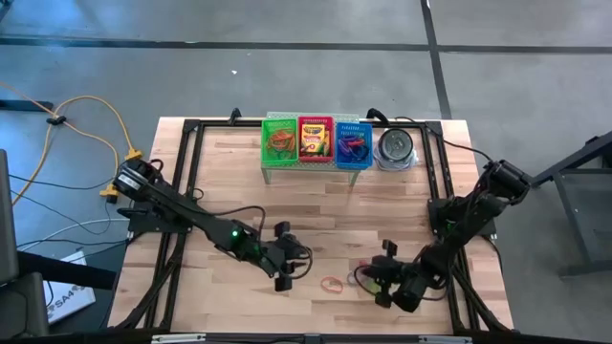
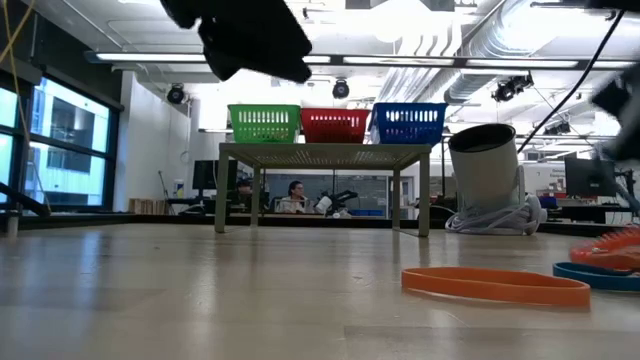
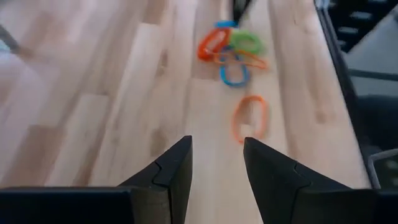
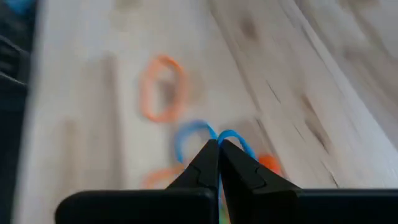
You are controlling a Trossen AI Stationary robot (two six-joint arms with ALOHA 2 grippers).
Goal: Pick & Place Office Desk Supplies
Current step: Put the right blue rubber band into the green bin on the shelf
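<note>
**Right fingers pinched on a blue band near the table's front edge**

From above, I take the small grey rack (image 1: 316, 168) as my landmark; it stands at the far side of the wooden table (image 1: 220, 191). On it sit a green basket (image 1: 280, 140), a red basket (image 1: 315, 139) with yellow crayon boxes (image 1: 314, 143) inside, and a blue basket (image 1: 353, 144). A round metal tin (image 1: 395, 148) stands just beside the rack. Broad bare planks lie between the rack and my grippers. My left gripper (image 1: 290, 270) hangs well in front of the rack, my right gripper (image 1: 374, 278) in front of the tin, close to the table's near edge. An orange rubber band (image 1: 332, 285) lies flat between them, apart from both.

At table height, the rack's thin legs leave open space beneath it. The orange band (image 2: 495, 285) lies as a flat loop, a blue loop (image 2: 598, 275) just beside it.

Past my left wrist, my left fingers (image 3: 175, 171) stand partly apart with nothing between them. Ahead lie the orange loop (image 3: 250, 117) alone, then a tangled cluster of bands (image 3: 231, 50) in red, green, blue and orange.

Past my right wrist, my right fingers (image 4: 208, 163) are pressed together on a thin blue rubber band (image 4: 198, 135), which arches up at their tips. The orange loop (image 4: 162, 87) lies apart on smooth, pale, grained wood.
</note>
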